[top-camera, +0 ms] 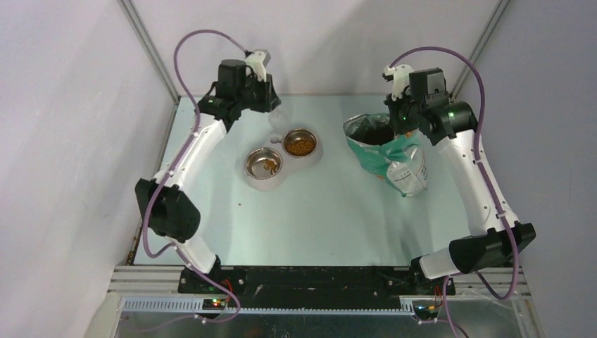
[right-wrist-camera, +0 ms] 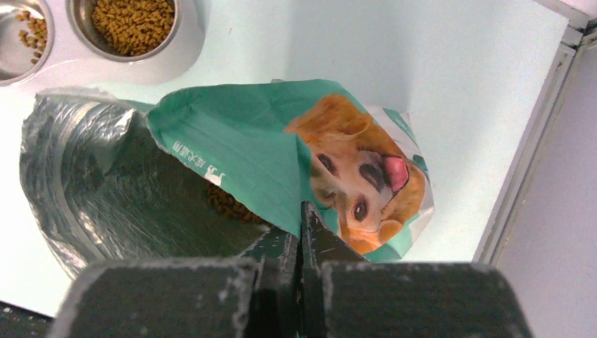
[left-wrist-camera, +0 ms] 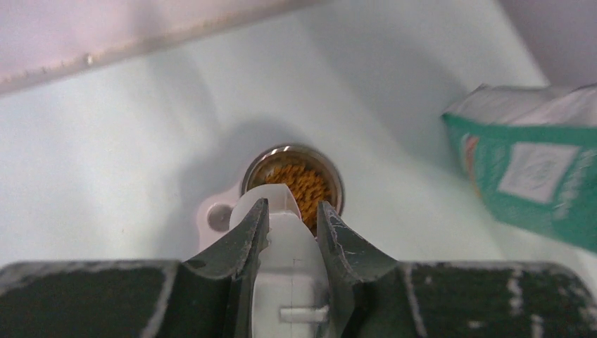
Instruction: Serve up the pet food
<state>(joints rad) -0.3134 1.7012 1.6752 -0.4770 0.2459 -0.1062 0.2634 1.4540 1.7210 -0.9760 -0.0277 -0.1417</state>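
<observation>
The pet food [top-camera: 300, 146] fills the right steel bowl of a white double feeder [top-camera: 315, 159]. The left bowl [top-camera: 264, 163] holds only a few pellets. My left gripper [top-camera: 271, 105] hovers behind the feeder, shut on a clear plastic scoop [left-wrist-camera: 288, 239] whose front end hangs over the full bowl's kibble [left-wrist-camera: 310, 184]. My right gripper [right-wrist-camera: 301, 218] is shut on the rim of the open teal bag [right-wrist-camera: 281, 148], which stands right of the feeder [top-camera: 387, 151]. A little kibble [right-wrist-camera: 225, 204] shows inside the bag. Both bowls also show in the right wrist view, the full one [right-wrist-camera: 134, 21] and the sparse one [right-wrist-camera: 21, 35].
Grey enclosure walls stand close behind and on both sides of the pale green table [top-camera: 310, 218]. A metal frame rail [right-wrist-camera: 535, 141] runs along the table's right edge next to the bag. The bag [left-wrist-camera: 535, 176] is right of the left gripper.
</observation>
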